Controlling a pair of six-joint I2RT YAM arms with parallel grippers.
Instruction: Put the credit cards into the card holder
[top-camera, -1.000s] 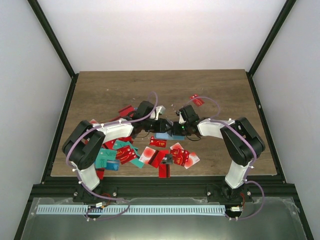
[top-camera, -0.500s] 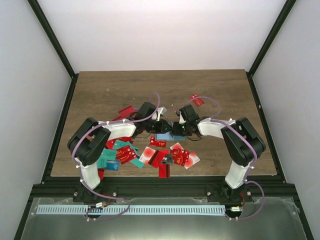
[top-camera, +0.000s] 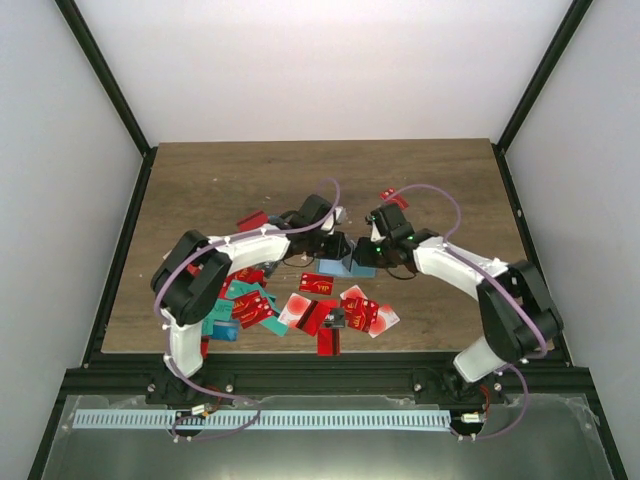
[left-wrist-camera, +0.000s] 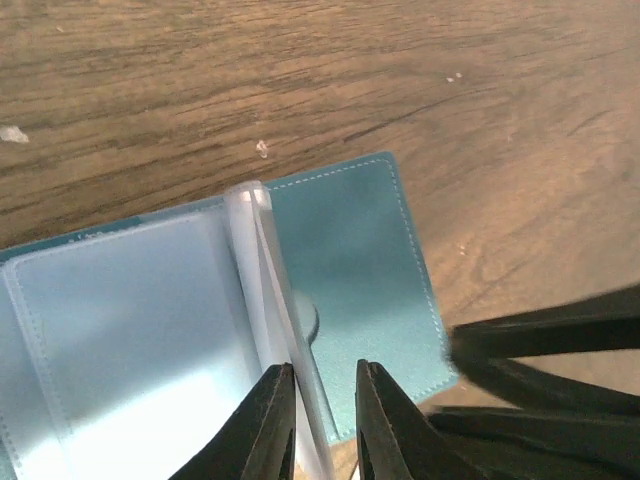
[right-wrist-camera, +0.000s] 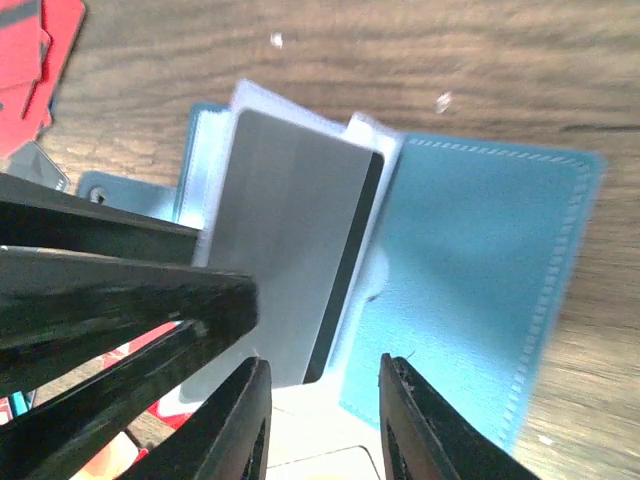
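Observation:
The card holder (top-camera: 335, 268) lies open on the table, teal flap (left-wrist-camera: 350, 260) to one side and pale blue panels to the other. Its clear sleeves stand up between my left gripper's (left-wrist-camera: 325, 372) narrow jaws, pressed against one finger. A grey credit card (right-wrist-camera: 285, 250) with a dark stripe sits partly in a sleeve of the card holder (right-wrist-camera: 480, 260). My right gripper (right-wrist-camera: 325, 365) is open just short of that card, nothing between its fingers. From above, the left gripper (top-camera: 337, 243) and right gripper (top-camera: 362, 252) meet over the holder. More credit cards (top-camera: 320, 310), mostly red, lie nearer the arms.
Single red cards lie apart at the far right (top-camera: 393, 200) and far left (top-camera: 252, 220) of the pile. Teal cards (top-camera: 212, 318) lie by the left arm's base. The left gripper's black fingers (right-wrist-camera: 100, 290) fill the left side of the right wrist view.
My right gripper has opened and let go of the grey card, and its arm has swung outward. My left gripper's jaws have narrowed around the holder's sleeves and shifted slightly right.

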